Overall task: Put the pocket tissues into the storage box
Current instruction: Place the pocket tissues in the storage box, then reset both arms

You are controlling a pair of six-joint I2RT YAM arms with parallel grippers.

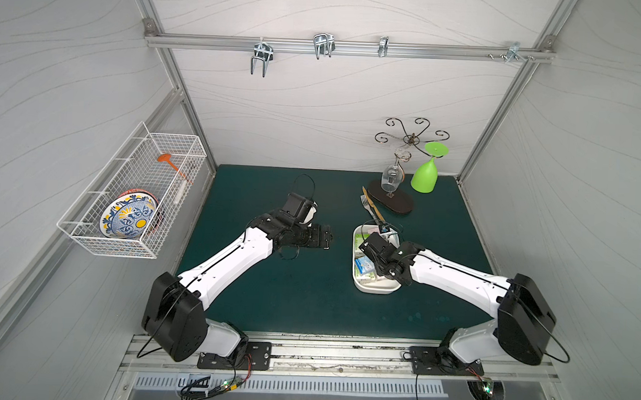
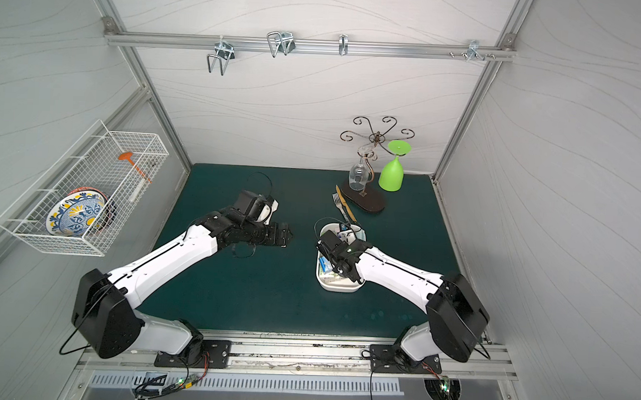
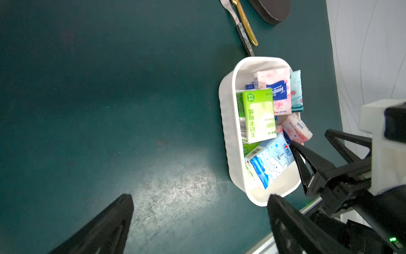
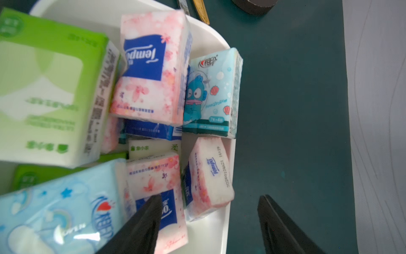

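The storage box (image 1: 372,289) (image 2: 339,288) is a shallow white tray on the right half of the green mat. It holds several pocket tissues: a green pack (image 3: 259,116), a pink Tempo pack (image 4: 151,72), a teal pack (image 4: 211,92) and a light blue pack (image 4: 55,209) (image 1: 362,264). My right gripper (image 4: 209,198) hangs open over the box's right rim (image 4: 219,233). A small pink pack (image 4: 208,176) lies loose between its jaws, leaning on that rim. My left gripper (image 3: 200,196) (image 1: 329,239) stands wide open above bare mat left of the box, holding nothing.
A fork and a gold knife (image 1: 370,207) lie just behind the box. Behind them stands a dark wooden rack base (image 1: 391,200) with a clear glass (image 1: 390,174) and a green goblet (image 1: 426,174). A wire basket (image 1: 87,231) with a patterned plate hangs on the left wall.
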